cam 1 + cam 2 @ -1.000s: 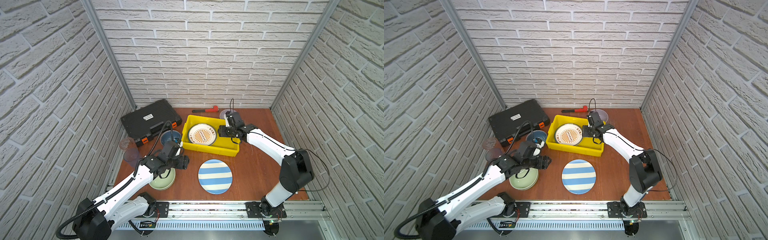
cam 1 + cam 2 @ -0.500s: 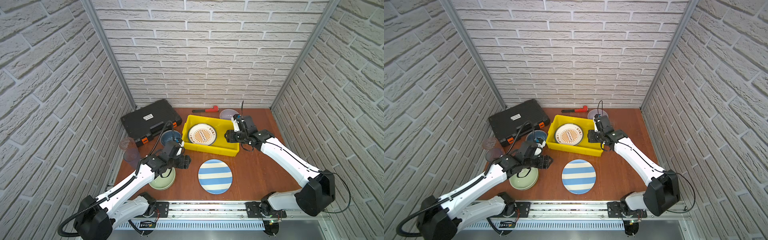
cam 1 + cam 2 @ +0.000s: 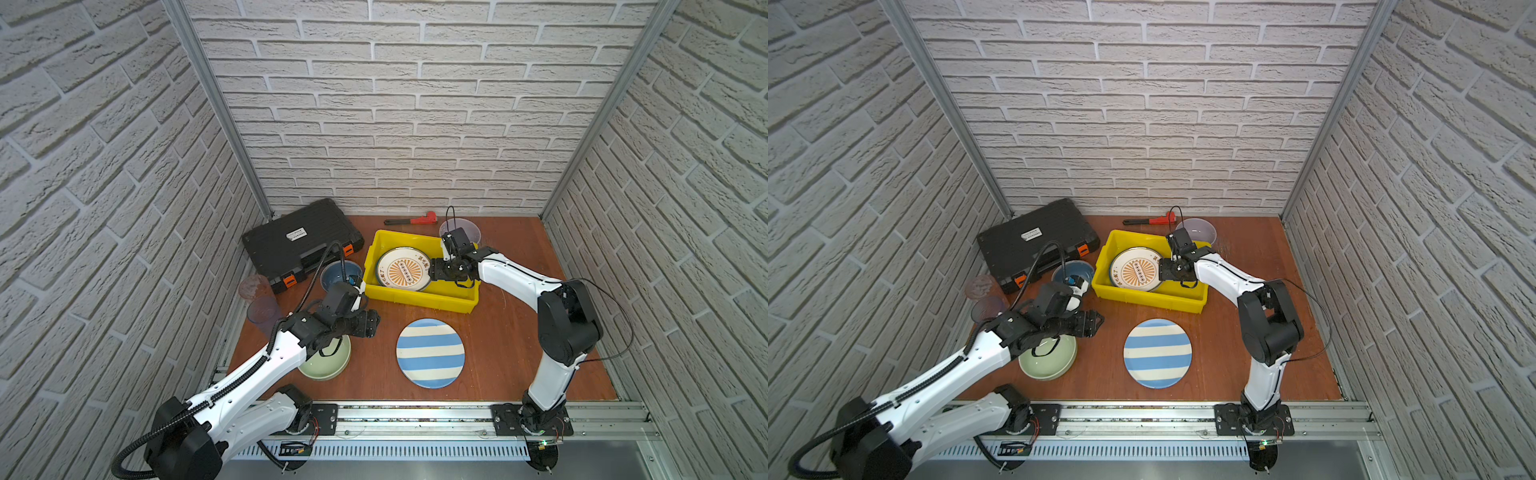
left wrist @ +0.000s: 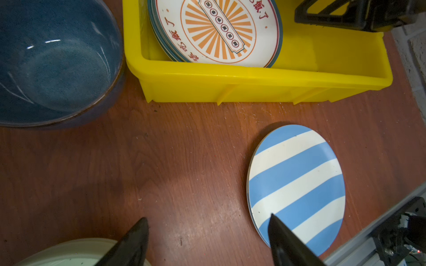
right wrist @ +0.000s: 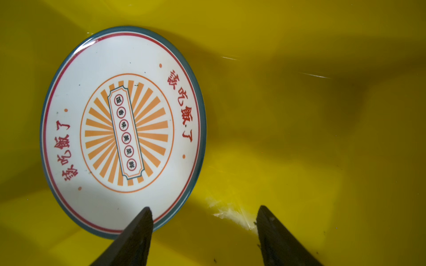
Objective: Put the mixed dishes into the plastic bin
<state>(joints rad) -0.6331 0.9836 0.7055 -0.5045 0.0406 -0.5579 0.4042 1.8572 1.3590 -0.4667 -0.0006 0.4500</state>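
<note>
Hovering inside the yellow bin (image 3: pixel 419 300), right gripper (image 5: pixel 204 209) spreads empty jaws by the sunburst plate (image 5: pixel 122 129). Left gripper (image 4: pixel 207 217), jaws apart too, hangs outside it.

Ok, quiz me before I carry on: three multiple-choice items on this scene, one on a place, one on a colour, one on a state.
1. The sunburst plate lies:
A. in the yellow bin
B. on the black case
C. inside the blue bowl

2. The striped plate on the table is white and:
A. red
B. blue
C. green

3. The left pincer is:
A. shut on the striped plate
B. shut on the pale green bowl
C. open, holding nothing

Answers:
1 A: the bin's walls surround it in both top views.
2 B: blue bands cross it.
3 C: bare table shows between its spread fingers in the left wrist view.
</note>
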